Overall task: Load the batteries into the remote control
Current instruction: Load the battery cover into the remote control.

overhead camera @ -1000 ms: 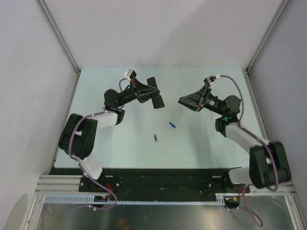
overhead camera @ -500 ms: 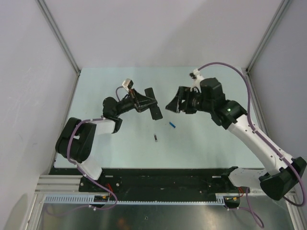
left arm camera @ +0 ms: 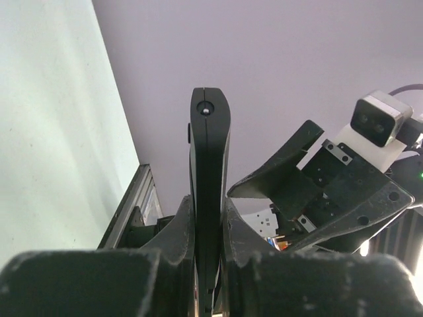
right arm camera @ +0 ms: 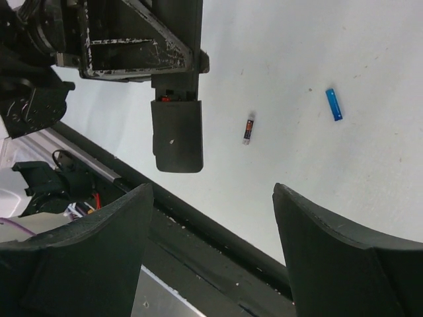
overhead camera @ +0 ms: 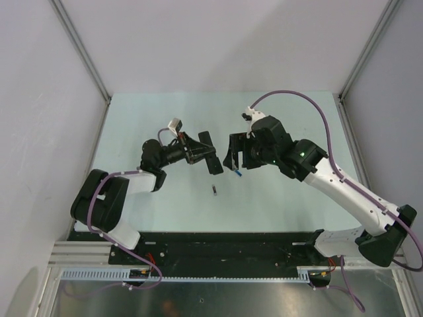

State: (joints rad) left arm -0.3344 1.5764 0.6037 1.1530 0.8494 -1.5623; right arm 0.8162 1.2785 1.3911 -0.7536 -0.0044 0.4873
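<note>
While the left gripper (left arm camera: 207, 221) clamps the remote control (left arm camera: 209, 165), the right gripper (right arm camera: 211, 195) hangs wide apart, two batteries (right arm camera: 248, 127) beyond its fingertips

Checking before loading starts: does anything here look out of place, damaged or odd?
Nothing looks damaged or spilled. The blue battery and the dark battery lie loose and apart on the table, at different angles. The remote is clamped in the left gripper; the right gripper is open and empty.
</note>
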